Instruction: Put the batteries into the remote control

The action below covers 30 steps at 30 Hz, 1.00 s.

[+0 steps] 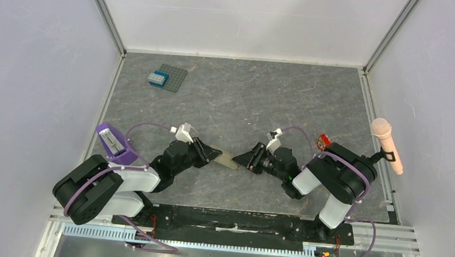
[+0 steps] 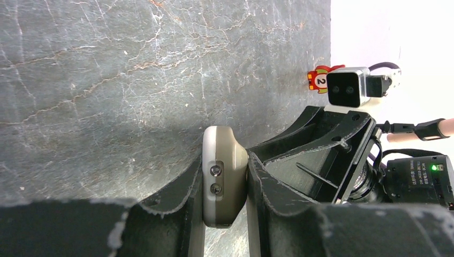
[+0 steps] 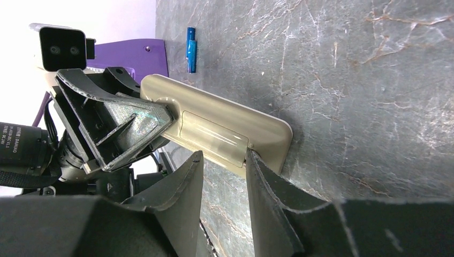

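1. the left gripper (image 1: 210, 154) is clamped on one end of the remote control (image 1: 228, 161); the left wrist view shows a finger pressed on each side of it.
2. the remote control is off the table (image 1: 246, 99), just toward 6 o'clock from the table's centre, with its long axis running 9 to 3.
3. the right gripper (image 1: 248, 158) meets the remote's 3 o'clock end. its fingers (image 3: 267, 198) stand partly apart, and one tip touches the edge of the back panel.
4. the batteries (image 3: 190, 49) lie on the table beside a purple holder (image 1: 115, 142) at about 8 o'clock.
5. a blue brick on a grey plate (image 1: 166, 78) sits at 11 o'clock, and a pink microphone (image 1: 388, 146) at 3 o'clock.
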Motion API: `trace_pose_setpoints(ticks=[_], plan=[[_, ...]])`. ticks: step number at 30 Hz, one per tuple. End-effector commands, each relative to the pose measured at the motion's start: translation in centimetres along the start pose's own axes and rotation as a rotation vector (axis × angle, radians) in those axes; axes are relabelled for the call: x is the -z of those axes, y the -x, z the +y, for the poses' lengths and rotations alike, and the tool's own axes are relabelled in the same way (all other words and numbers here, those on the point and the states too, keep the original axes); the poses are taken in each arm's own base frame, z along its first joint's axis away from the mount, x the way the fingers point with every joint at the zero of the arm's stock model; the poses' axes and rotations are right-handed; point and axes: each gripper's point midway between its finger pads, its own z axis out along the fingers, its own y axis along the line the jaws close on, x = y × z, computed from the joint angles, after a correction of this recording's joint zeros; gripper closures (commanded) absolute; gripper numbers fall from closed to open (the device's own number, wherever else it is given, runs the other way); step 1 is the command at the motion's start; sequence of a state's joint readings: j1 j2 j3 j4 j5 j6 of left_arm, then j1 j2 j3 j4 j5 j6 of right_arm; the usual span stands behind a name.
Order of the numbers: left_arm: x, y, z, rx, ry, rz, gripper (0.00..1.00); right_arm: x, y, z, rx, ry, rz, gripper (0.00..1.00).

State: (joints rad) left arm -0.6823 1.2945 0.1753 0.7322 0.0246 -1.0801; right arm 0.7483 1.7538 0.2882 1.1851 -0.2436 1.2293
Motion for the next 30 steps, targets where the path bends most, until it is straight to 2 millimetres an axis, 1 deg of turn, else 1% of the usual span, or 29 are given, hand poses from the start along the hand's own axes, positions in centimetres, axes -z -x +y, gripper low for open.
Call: trace_pose_setpoints(ticks=[1,3,5,11,16,19,22,27,28,30], plan=[[1.6,-4.5,5.8,-0.047,0.233,0.171,0.98,0.2,-1.7,9.7,0.086,0.349,0.139,0.64],[1.8,-4.3,6.1,-0.055,0.262,0.168,0.98,0.2,-1.4,10.3,0.094,0.355,0.134,0.64],[1.9,-3.7,6.6,-0.066,0.3,0.142,0.98,0.2,-1.0,10.8,0.099,0.365,0.125,0.64],[2.5,-3.3,7.3,-0.065,0.357,0.126,0.98,0.6,-0.5,11.0,0.083,0.361,0.112,0.64],[2.7,-3.2,7.9,-0.068,0.388,0.12,0.98,1.2,0.4,11.7,0.086,0.381,0.083,0.64],[2.7,-3.1,7.8,-0.069,0.389,0.118,0.98,1.2,0.9,12.0,0.087,0.384,0.074,0.64],[2.8,-3.0,7.8,-0.07,0.393,0.112,0.98,0.8,1.1,10.8,0.09,0.321,0.071,0.64],[3.1,-2.4,7.7,-0.089,0.398,0.09,0.98,0.3,1.7,6.3,0.124,0.092,0.038,0.64],[3.2,-2.3,7.6,-0.093,0.398,0.088,0.98,0.3,1.7,5.0,0.128,0.022,0.041,0.62],[3.3,-2.2,7.7,-0.102,0.4,0.085,0.98,0.4,1.5,3.3,0.133,-0.069,0.048,0.6]])
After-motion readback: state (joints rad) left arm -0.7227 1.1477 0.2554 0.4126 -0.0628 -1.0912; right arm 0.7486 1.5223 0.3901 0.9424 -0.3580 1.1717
